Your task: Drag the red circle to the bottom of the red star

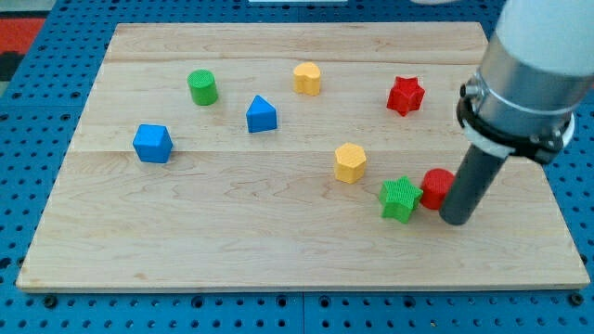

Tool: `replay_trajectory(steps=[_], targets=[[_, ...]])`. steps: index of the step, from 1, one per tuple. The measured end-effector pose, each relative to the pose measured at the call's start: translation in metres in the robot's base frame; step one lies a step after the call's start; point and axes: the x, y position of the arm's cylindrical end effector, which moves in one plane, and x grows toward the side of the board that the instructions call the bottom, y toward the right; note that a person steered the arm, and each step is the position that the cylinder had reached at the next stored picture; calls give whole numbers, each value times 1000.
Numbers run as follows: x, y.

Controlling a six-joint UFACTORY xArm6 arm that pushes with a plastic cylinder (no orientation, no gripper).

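Note:
The red circle (435,188) lies at the lower right of the wooden board (232,250), touching the green star (400,199) on its left. The red star (406,95) sits well above it, near the view's top right. My tip (456,221) is right against the red circle's right side, slightly below it; the dark rod hides part of the circle's right edge.
A yellow hexagon (350,161) lies left of the green star. Another yellow block (307,78), a green cylinder (202,87), a blue triangle (261,114) and a blue cube (152,143) are spread over the board's upper left half.

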Motion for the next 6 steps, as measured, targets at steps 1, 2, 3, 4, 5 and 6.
replay_trajectory(steps=[1, 2, 3, 4, 5, 6], targets=[[-4, 5], [-38, -43], [-41, -79], [-61, -73], [-96, -50], [-118, -55]])
